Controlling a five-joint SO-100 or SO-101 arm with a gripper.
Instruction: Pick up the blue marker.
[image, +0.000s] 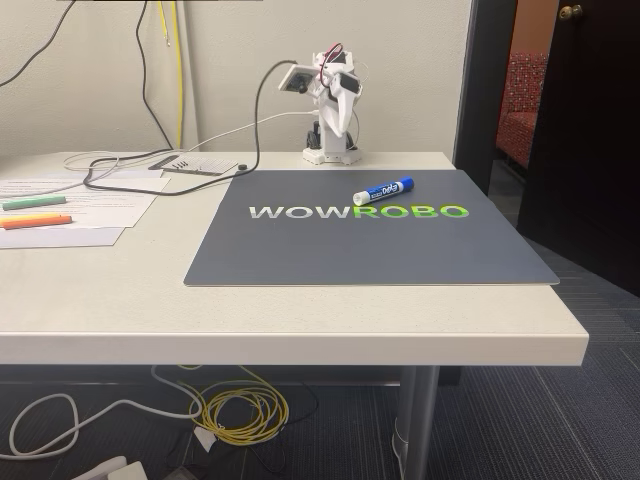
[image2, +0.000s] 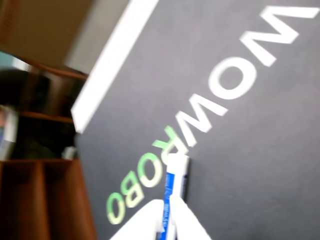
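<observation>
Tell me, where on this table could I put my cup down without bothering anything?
In the fixed view, the dark mat is bare in front of its lettering, and so is the pale tabletop along the near edge. The far left is crowded with papers, two slim markers and cables. Avoid the blue marker.

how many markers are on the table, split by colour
blue: 1, the short thick blue marker with a white label, lying on the dark grey mat
green: 1, the slim green marker, on the papers
orange: 1, the slim orange marker, on the papers
total: 3
</observation>
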